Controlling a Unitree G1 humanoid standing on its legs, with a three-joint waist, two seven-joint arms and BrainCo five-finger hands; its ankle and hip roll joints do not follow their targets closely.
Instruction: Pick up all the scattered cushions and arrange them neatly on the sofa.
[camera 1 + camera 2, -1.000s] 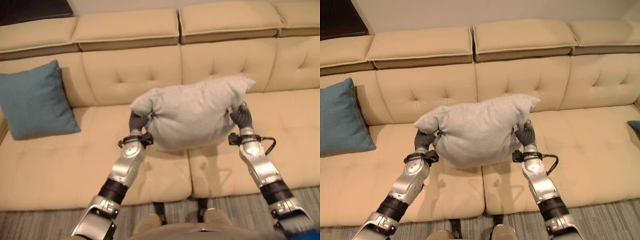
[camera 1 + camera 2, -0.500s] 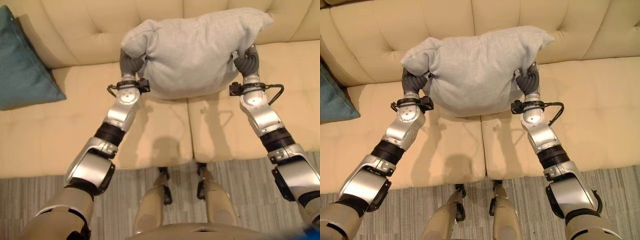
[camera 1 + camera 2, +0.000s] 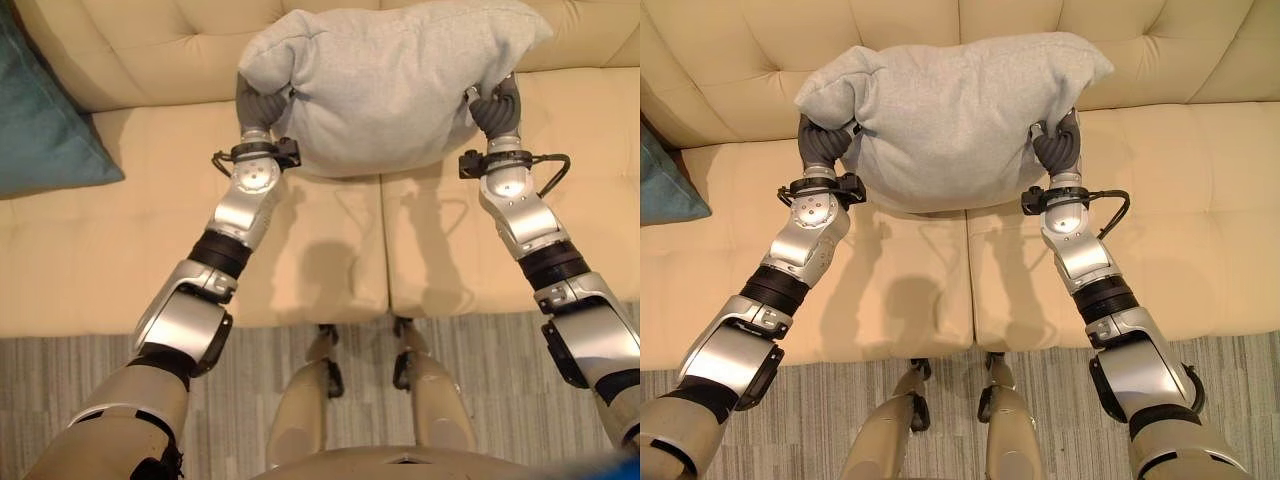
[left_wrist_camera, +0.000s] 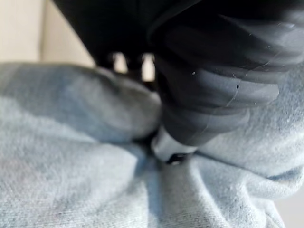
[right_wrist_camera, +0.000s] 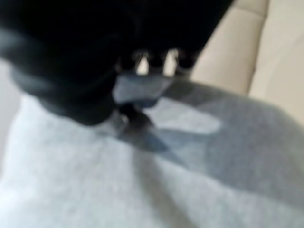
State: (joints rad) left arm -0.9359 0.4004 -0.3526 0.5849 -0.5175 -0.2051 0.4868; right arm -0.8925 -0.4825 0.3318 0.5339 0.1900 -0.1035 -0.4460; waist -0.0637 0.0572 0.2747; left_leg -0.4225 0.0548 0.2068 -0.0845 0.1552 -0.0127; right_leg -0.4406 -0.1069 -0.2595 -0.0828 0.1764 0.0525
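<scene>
Grey cushion [image 3: 955,120] is gripped at both ends: left robot hand [image 3: 823,146] and right robot hand [image 3: 1058,147] clenched into the fabric. Since half a second ago it has been carried further toward the sofa [image 3: 1200,230] backrest, above the seat's middle seam. Placement judged imminent. Teal cushion [image 3: 45,120] sits at the sofa's left end.

Fingers of left hand [image 3: 823,143] and right hand [image 3: 1058,148] curled around the grey cushion's corners, gripping it. Left wrist view: one pale thumb tip [image 4: 167,148] pokes from the cloth, rest under dark cover. Right wrist view blurred. Teal cushion [image 3: 45,120], left of the grey cushion, cut by frame edge. Sofa [image 3: 1200,220] cropped, backrest top out of frame.
</scene>
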